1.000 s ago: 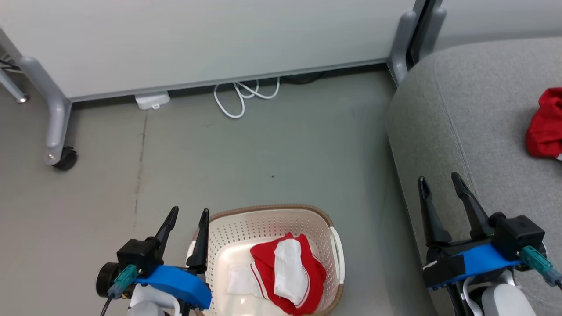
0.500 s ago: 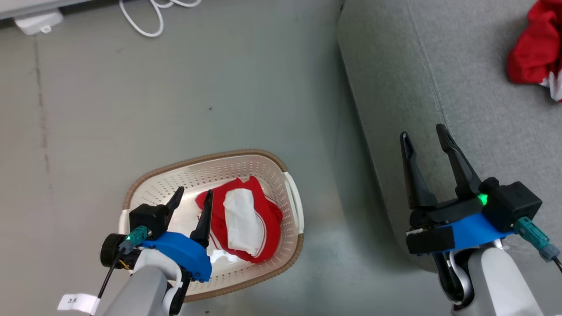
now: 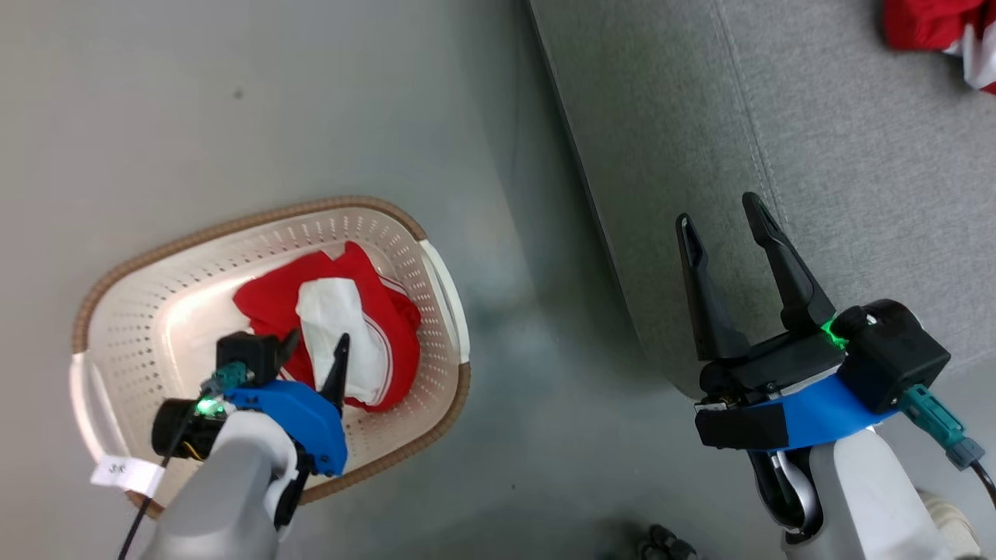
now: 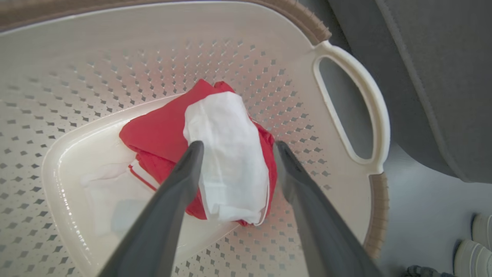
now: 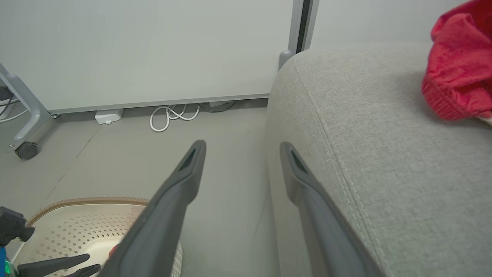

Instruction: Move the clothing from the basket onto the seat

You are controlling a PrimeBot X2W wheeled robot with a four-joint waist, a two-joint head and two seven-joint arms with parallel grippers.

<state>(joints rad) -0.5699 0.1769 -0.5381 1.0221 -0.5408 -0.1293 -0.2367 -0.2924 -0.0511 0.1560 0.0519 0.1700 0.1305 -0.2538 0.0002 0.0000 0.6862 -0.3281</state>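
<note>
A cream basket with a brown rim is seen on the grey floor, near the big grey seat. One red and white piece of clothing is bunched up in the bottom of the basket, nearer the side that faces the seat.

The left hand is held down inside the basket, over this piece. Its two dark fingers are spread apart, and nothing is gripped between them. In the left wrist view, one finger is seen on each side of the white patch. Whether the tips touch the cloth cannot be told.

The right hand is held over the edge of the seat, well apart from the basket. Its fingers are spread wide too, and nothing is held.

The other red piece is found lying on the seat, well apart from the right hand, at the top corner of the head view. In the right wrist view, a white cord is seen coiled on the floor by the wall.
</note>
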